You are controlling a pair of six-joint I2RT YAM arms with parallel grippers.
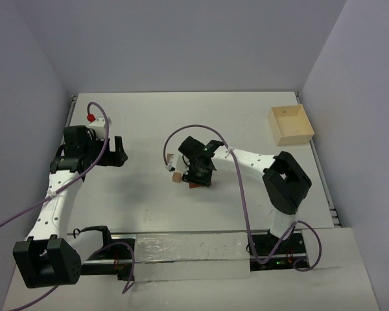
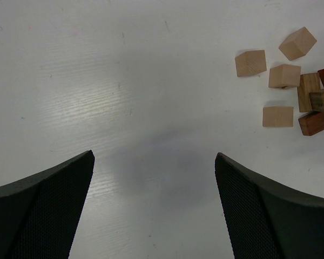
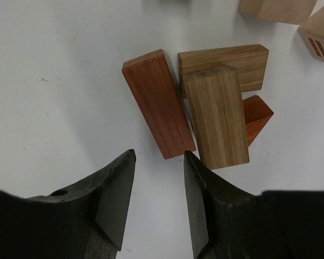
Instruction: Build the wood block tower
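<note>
The right fingers (image 3: 116, 189) stand a little apart with nothing between them, poised over the near end of the reddish bar (image 3: 157, 102). That bar lies flat, and its long side looks to touch a tan bar (image 3: 216, 116) resting on top of a second tan bar (image 3: 243, 59) and a reddish wedge (image 3: 257, 116). The left fingers (image 2: 54, 194) are spread wide over bare worktop (image 2: 124, 81) and hold nothing, with pale cubes (image 2: 277, 116) off to one side. So the wood block tower (image 1: 176, 175) is still loose pieces lying about the middle of the worktop.

A pinch this close to the bar's end would likely let it swing or slip once lifted. Because it lies against the overlapped pile, dragging it could tip the upper tan bar and scatter the rest.

The pale square box (image 1: 294, 137) sits near the far right corner, well apart from the pieces, and no block shows inside it.
</note>
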